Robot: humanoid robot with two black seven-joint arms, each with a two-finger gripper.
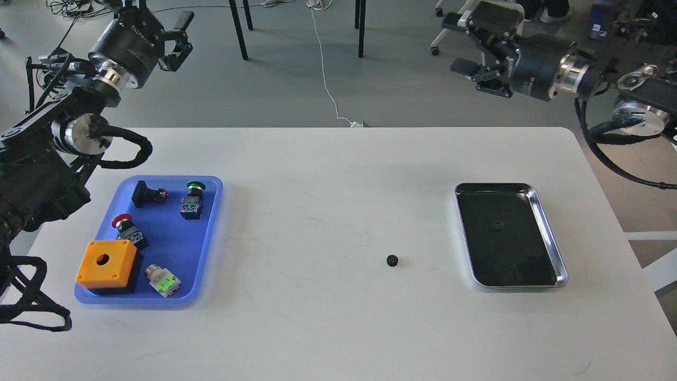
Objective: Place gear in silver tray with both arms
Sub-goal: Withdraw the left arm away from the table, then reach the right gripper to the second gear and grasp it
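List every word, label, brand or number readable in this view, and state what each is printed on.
Pale lettering on the left arm's black wrist housing: seen at an angle and too blurred to read.
Green label on the small grey switch in the blue tray: no characters can be made out.
Gear, silver tray, orange box, white table: no text visible.

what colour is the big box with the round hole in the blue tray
Orange, over a black base; the box shows clearly in the head view, at the blue tray's near left corner.

Black arms (58,137), silver ring joints, looped cables.
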